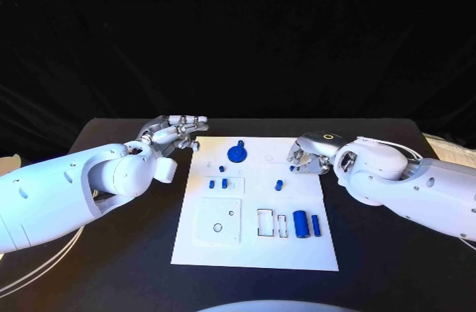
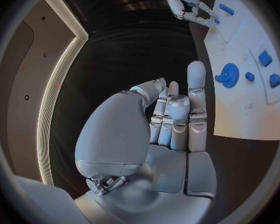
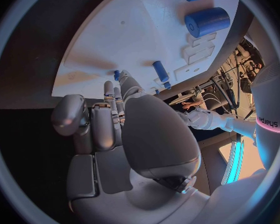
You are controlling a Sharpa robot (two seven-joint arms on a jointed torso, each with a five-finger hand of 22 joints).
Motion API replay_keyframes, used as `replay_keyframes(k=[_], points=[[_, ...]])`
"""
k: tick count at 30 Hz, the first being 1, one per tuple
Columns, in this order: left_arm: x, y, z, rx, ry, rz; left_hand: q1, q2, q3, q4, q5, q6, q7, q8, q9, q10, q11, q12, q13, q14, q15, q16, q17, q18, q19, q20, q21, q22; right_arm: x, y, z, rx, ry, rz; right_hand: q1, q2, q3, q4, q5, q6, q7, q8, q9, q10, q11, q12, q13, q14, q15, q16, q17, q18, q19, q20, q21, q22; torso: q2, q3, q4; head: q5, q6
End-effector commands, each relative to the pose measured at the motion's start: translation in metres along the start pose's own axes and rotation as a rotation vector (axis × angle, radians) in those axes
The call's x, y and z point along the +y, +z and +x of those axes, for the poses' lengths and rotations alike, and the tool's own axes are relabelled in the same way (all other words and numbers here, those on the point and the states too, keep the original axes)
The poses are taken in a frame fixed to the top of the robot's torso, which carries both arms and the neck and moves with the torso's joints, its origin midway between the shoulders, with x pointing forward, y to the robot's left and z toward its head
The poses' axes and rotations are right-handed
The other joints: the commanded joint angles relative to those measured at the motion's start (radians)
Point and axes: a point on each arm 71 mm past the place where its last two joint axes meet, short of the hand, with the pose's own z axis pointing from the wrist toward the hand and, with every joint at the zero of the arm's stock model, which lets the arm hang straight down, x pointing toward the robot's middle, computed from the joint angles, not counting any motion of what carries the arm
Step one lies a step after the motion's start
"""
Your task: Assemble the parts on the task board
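The white task board [image 1: 256,250] lies in the middle of the black table [image 1: 397,271], with the blue parts spread over it. A blue gear with a short stem [image 1: 238,151] sits near the board's far edge. Two small blue blocks [image 1: 218,183] stand side by side left of centre, and a small blue peg [image 1: 278,185] stands just right of centre. Nearer the robot, a thick blue cylinder [image 1: 300,224] and a thinner blue pin [image 1: 316,224] lie side by side next to two rectangular slots [image 1: 266,223]. A raised white panel with an oval hole [image 1: 217,221] takes up the near left part.

The left robot hand [image 1: 177,135] hovers just off the board's far left corner, its fingers loosely together and holding nothing. The right robot hand [image 1: 309,157] hangs over the board's far right edge with its fingers curled inward; something small and blue shows at its fingertips, but I cannot tell whether it is pinched or merely lying beneath them.

The parts look like light, rigid plastic, probably smooth (so apt to slip or roll). The cylinder and pin are best pinched across their round sides at mid-length, and the gear taken by its stem, not its toothed rim. The small blocks call for a fine fingertip pinch on opposite flat faces.
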Motion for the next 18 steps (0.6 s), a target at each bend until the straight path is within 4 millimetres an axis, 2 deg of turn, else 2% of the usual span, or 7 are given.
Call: replay_keyframes(k=[1,6,18], points=[[-0.002,-0.001,0.003,0.015,-0.047,0.027,-0.013,0.0,-0.008,-0.001,0.0,0.007,-0.001,0.006,0.0,0.009,0.001,0.003,0.001,-0.008,0.0,-0.004,-0.001,0.01,-0.008,0.002,-0.004,-0.001,0.0,0.001,0.003,0.029,-0.044,0.008,0.01,0.003,0.023,0.001,-0.025,0.0,-0.003,-0.005,-0.001,0.002,-0.002,-0.006,-0.017,0.048,-0.004,-0.005,-0.003,0.007,0.006,0.001,-0.007,-0.004,0.0,0.0004,-0.0003,0.0,-0.002],[-0.002,-0.002,0.003,0.02,-0.05,0.023,-0.014,-0.001,-0.01,-0.002,0.0,0.007,-0.001,0.006,-0.001,0.009,0.001,0.005,0.001,-0.011,-0.001,-0.006,-0.007,0.01,-0.009,0.002,-0.005,-0.002,0.002,0.002,0.009,0.06,-0.045,0.002,0.024,0.024,0.077,0.003,-0.085,0.019,-0.011,-0.002,0.001,0.021,-0.009,-0.007,-0.045,0.051,-0.012,-0.004,-0.004,0.006,0.013,-0.005,-0.004,0.002,0.0,0.0012,-0.0001,0.002,-0.004],[-0.002,-0.002,0.004,0.026,-0.053,0.021,-0.012,-0.002,-0.012,-0.005,0.001,0.007,-0.002,0.007,-0.001,0.008,0.0,0.007,0.001,-0.015,-0.001,-0.009,-0.014,0.011,-0.01,0.002,-0.007,-0.003,0.004,0.005,0.018,0.108,-0.055,0.005,0.021,0.021,0.138,0.003,-0.11,0.041,-0.016,-0.001,0.002,0.042,-0.015,-0.009,-0.076,0.053,-0.019,-0.003,-0.006,0.005,0.017,-0.013,-0.004,0.004,0.0,0.0008,-0.0003,0.001,-0.009]])
